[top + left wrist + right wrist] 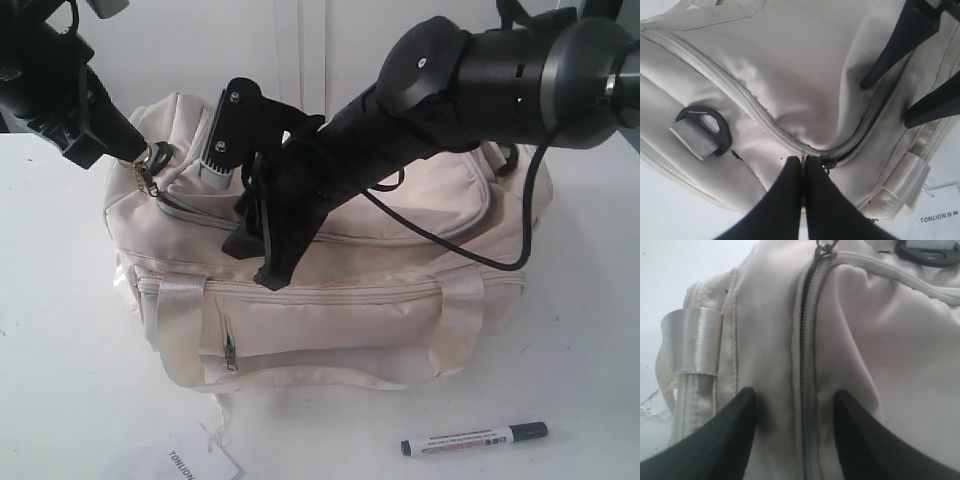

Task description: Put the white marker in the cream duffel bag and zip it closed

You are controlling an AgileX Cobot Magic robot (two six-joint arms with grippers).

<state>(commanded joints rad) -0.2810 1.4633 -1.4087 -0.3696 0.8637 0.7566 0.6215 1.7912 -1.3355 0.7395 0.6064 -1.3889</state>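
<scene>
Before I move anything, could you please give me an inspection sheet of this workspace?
Surface: white table, no spills seen.
Job's things: bag mid-table, with a dark gap in its top zip beside the pull; marker lying on the table in front of the bag, not in it.
Clutter: paper tag printed TONLION at the front edge.
Grippers: left gripper shut on the zip pull; right gripper open, fingers on the bag either side of the zip.
Cables: black cable hangs from the right arm across the bag.
Surroundings: white wall behind; nothing else seen.
</scene>
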